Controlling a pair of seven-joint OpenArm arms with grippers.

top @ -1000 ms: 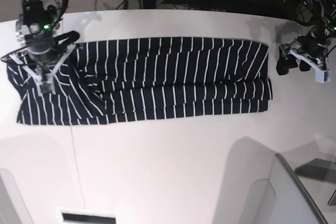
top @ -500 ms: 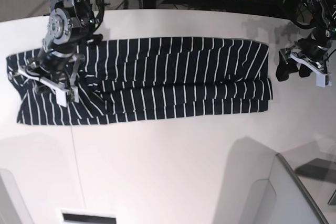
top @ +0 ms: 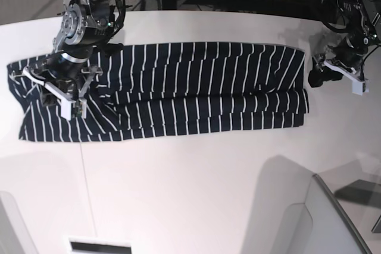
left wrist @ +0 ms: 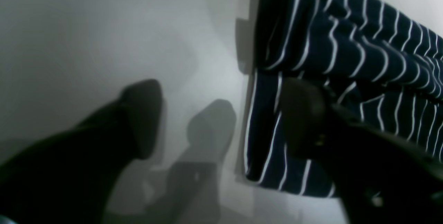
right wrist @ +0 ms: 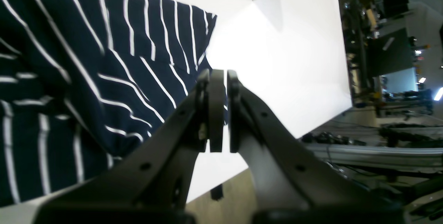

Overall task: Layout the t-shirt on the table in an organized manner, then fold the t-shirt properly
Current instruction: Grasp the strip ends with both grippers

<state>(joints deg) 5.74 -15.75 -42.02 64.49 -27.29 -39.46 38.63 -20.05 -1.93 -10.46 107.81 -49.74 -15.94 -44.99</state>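
A: Where is the dark navy cloth t-shirt with thin white stripes [top: 178, 90] found, and how is it laid?

B: It is spread flat as a long band on the far half of the smooth white worktop [top: 190, 188]. Its long axis is run from side to side in the base view, with the stripes crossing it.

A: Which edges are seen, and what room is left?

B: A straight hem is seen at the base view's right end, near the curved worktop edge. The other end is more rumpled and lies close to that side's edge. A wide bare stretch of worktop is left in front of the shirt, crossed by a thin dark seam line [top: 87, 188].

A: And the fingers?

B: The left gripper [left wrist: 221, 120] is held with its fingers spread, one over bare worktop, the other over the hem. Nothing is pinched. The right gripper [right wrist: 218, 109] is held above the rumpled end, fingers pressed together, with no cloth seen between them.
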